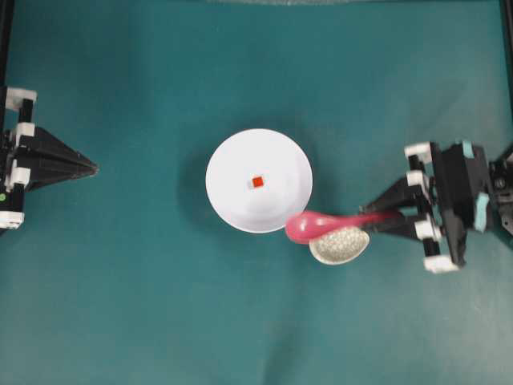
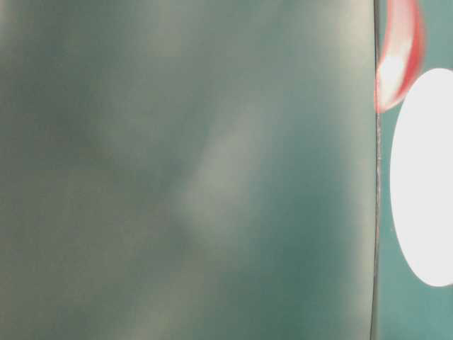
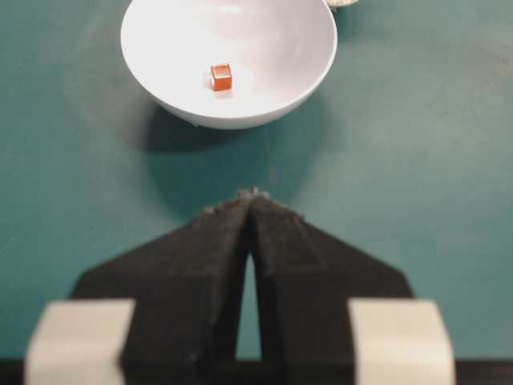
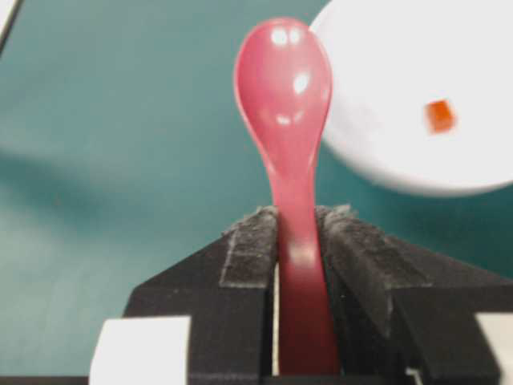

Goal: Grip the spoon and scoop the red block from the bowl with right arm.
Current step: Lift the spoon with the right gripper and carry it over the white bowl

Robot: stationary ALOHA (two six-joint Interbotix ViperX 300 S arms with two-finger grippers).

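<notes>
With the right tool (image 4: 298,233) clamped on the spoon (image 4: 284,88), bring the scoop over the bowl (image 1: 232,200) rim and under the red block (image 1: 257,182); the left tool (image 3: 252,200) rests pressed together.

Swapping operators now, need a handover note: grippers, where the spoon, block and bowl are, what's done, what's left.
Right gripper: shut on the spoon handle, scoop pointing toward the bowl.
Left gripper: shut, empty, parked at the left edge, facing the bowl.
Red block: lying in the bowl near its middle, untouched.
Spoon scoop sits at the bowl's lower right rim in the overhead view, over the speckled dish; whether it touches either I cannot tell.
Done: spoon gripped.
Left: bring the scoop into the bowl, get under the block, lift it out.
</notes>
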